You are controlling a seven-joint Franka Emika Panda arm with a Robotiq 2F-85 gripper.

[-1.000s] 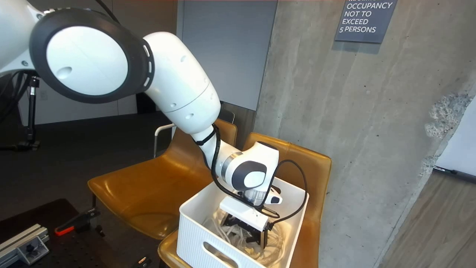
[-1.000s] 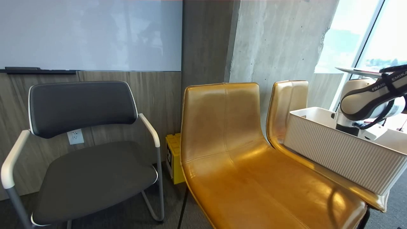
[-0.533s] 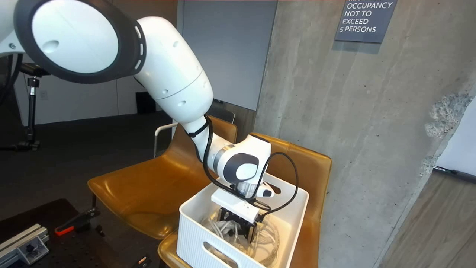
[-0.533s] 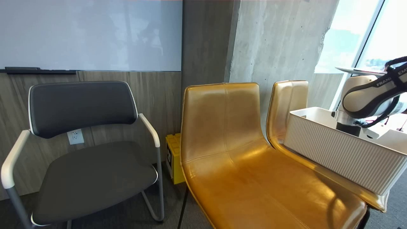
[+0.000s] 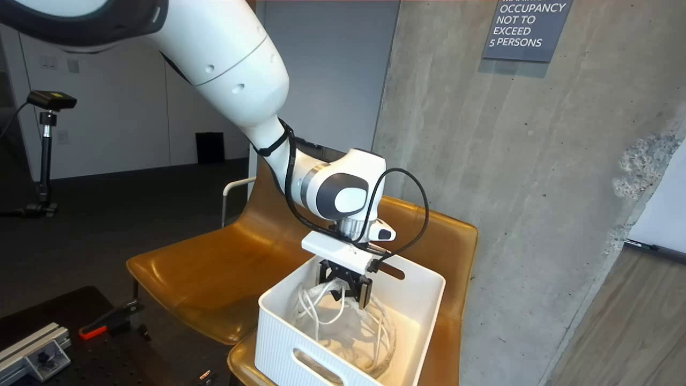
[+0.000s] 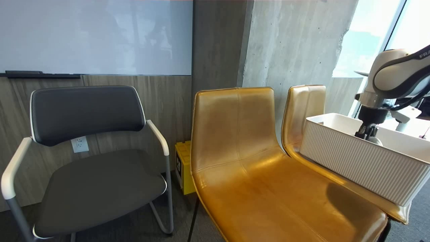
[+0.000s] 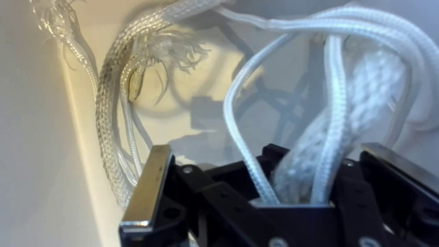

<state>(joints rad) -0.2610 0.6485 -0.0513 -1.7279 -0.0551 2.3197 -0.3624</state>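
Observation:
My gripper [image 5: 345,285] hangs just inside the white ribbed bin [image 5: 278,338], near its upper rim. It is closed on a bundle of white braided cords [image 7: 301,168], which runs between the black linkages and up against the palm in the wrist view. The metal-faced fingers [image 7: 147,188] stand out to either side; where the bundle is pinched is hard to see. Raised white loops [image 5: 309,300] trail from the jaws down into the bin. A thicker braided sleeve [image 7: 106,103] and a frayed end [image 7: 181,48] lie beside the bin wall.
The bin sits on a tan leather chair [image 5: 455,230], beside a similar chair [image 6: 252,144]. Behind rises a concrete column [image 5: 536,187]. A black cable loop [image 5: 426,209] sticks out from my wrist. A dark table holds a clamp [image 5: 112,319] and a metal profile [image 5: 35,351].
The jaws have drawn closer together around the cords. Since then my arm has risen from deep in the bin, and white loops have come up with it.

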